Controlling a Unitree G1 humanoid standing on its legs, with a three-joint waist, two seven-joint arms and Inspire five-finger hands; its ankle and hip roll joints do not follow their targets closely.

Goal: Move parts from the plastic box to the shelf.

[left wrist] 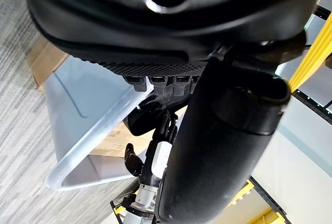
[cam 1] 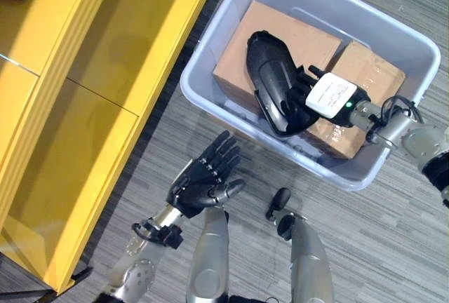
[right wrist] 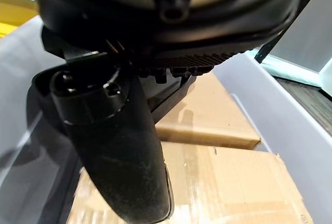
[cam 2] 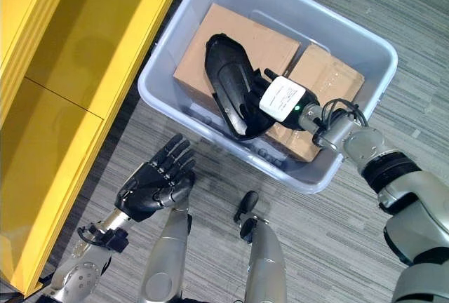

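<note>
- 2 cardboard boxes lie side by side in the plastic box (cam 1: 414,43): larger cardboard box (cam 1: 280,29) toward the shelf side, smaller cardboard box (cam 1: 372,71) on the far side from it, edges touching or nearly so.
- Plastic box is pale grey-blue and translucent, sits on a cardboard box on the grey striped floor (cam 1: 393,247), just beside the yellow shelf (cam 1: 105,92).
- Black part (cam 1: 270,82), a curved moulded shell, lies tilted across the top of the larger cardboard box, lower end toward the box's near wall.
- Right hand (cam 1: 309,85) is inside the plastic box against the black part; white plate on the back of the hand faces up.
- Right hand's fingers (cam 1: 303,78) reach over the part's edge; their tips are hidden behind it, but the hand is open, not gripping it.
- Right wrist view: thumb (right wrist: 119,151) stands out dark in front of both cardboard boxes, with the black part beside it.
- Left hand (cam 1: 203,180) hovers over the floor between shelf and plastic box, near the box's near wall, palm up, fingers loosely spread, holding nothing.
- Yellow shelf has flat open compartments with nothing visible on them near the plastic box.
</note>
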